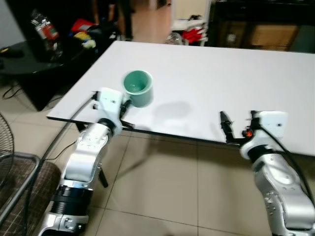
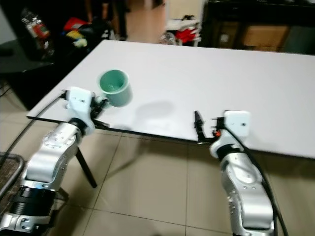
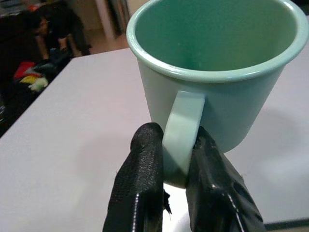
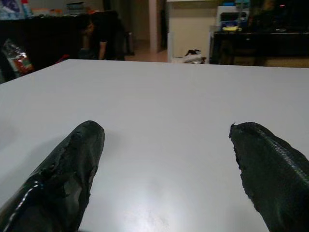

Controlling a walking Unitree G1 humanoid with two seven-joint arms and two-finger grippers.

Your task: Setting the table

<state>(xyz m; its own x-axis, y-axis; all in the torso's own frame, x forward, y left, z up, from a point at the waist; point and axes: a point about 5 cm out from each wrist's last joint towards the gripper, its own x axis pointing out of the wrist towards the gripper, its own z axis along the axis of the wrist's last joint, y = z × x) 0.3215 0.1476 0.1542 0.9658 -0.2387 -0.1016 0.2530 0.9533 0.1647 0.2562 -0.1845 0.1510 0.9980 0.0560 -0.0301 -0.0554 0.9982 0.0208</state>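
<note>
The green mug [image 3: 212, 77] is being pinched by its handle between the fingers of the left gripper [image 3: 176, 159], just past the near edge of the white table [image 1: 206, 73]; it is judged rigid, light, smooth and liable to swing. The right gripper [image 4: 166, 159] is being held spread and empty over that edge, and bare tabletop is lying ahead of both.

Tiled floor [image 1: 162, 187], beige. Black side table [image 1: 29, 56] at left, bearing a clear bottle [image 1: 45, 30]. Red and yellow clutter [image 1: 84, 30] beyond. Fan grille [image 1: 4, 135], partial.
</note>
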